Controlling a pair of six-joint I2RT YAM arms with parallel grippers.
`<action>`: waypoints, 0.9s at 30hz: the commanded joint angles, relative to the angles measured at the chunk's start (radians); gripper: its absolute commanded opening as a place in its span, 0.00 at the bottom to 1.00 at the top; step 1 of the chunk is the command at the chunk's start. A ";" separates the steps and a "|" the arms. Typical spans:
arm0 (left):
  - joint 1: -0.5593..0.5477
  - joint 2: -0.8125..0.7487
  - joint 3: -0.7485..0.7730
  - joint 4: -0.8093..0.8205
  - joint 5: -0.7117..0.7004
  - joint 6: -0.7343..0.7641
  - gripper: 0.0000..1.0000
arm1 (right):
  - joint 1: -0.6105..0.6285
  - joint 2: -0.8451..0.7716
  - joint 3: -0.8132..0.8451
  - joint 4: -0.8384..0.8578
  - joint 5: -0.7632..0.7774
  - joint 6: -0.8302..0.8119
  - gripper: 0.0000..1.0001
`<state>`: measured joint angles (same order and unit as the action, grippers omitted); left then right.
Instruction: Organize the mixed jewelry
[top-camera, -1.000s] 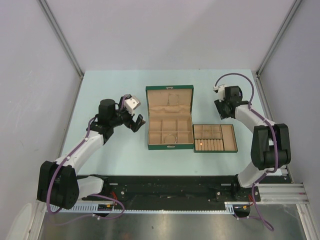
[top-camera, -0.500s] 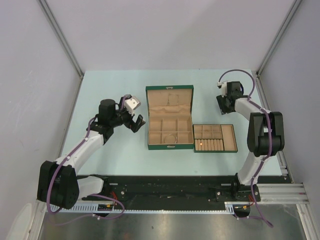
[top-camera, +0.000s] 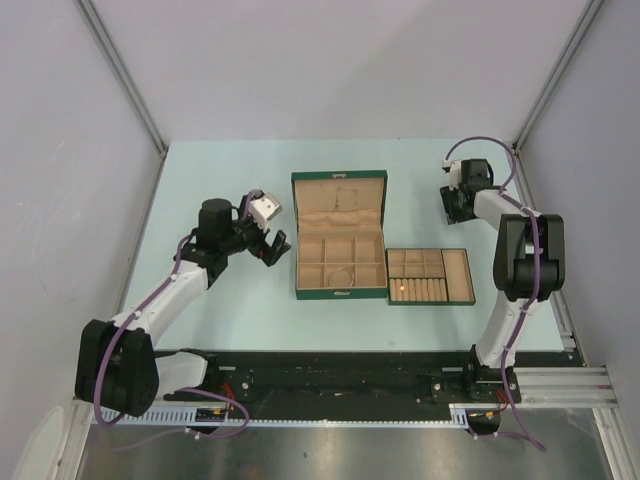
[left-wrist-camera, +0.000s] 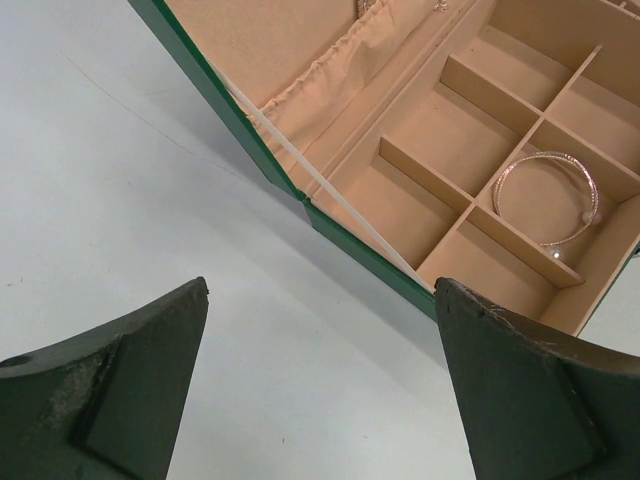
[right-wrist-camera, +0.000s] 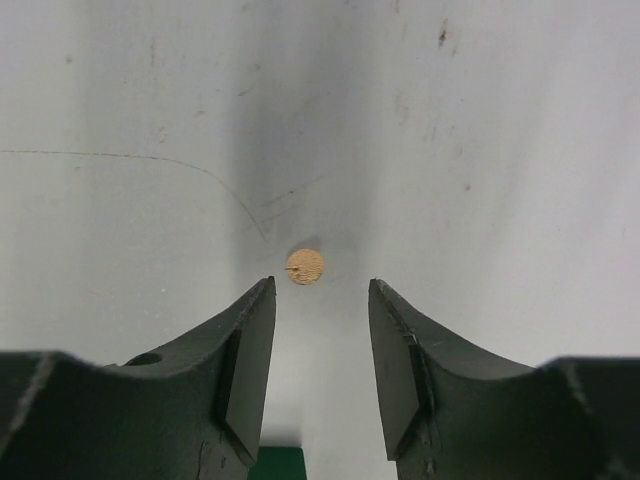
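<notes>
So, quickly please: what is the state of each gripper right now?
Left gripper: open wide, holding nothing.
Right gripper: open, holding nothing.

The top view overlooks the whole table (top-camera: 220, 170) from the near side. The left wrist view, close, shares the green box (top-camera: 320, 205); the right faces tabletop closely.

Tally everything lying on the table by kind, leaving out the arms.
green box: 1
green tray: 1
silvery loop, in a box compartment: 1
small tan disc: 1
Total: 4; any finer pieces are too small to tell.
</notes>
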<state>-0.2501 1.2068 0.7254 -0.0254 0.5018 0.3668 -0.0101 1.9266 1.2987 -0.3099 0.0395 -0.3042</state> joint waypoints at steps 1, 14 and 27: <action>0.005 0.003 0.006 0.002 0.027 -0.005 1.00 | -0.025 0.017 0.051 0.006 -0.027 0.020 0.46; 0.005 0.003 0.008 0.001 0.026 -0.003 1.00 | -0.034 0.045 0.067 -0.011 -0.110 0.025 0.42; 0.005 0.004 0.008 -0.004 0.027 -0.003 1.00 | -0.036 0.066 0.071 -0.009 -0.109 0.022 0.38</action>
<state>-0.2501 1.2110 0.7254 -0.0257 0.5018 0.3668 -0.0425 1.9785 1.3315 -0.3252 -0.0620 -0.2882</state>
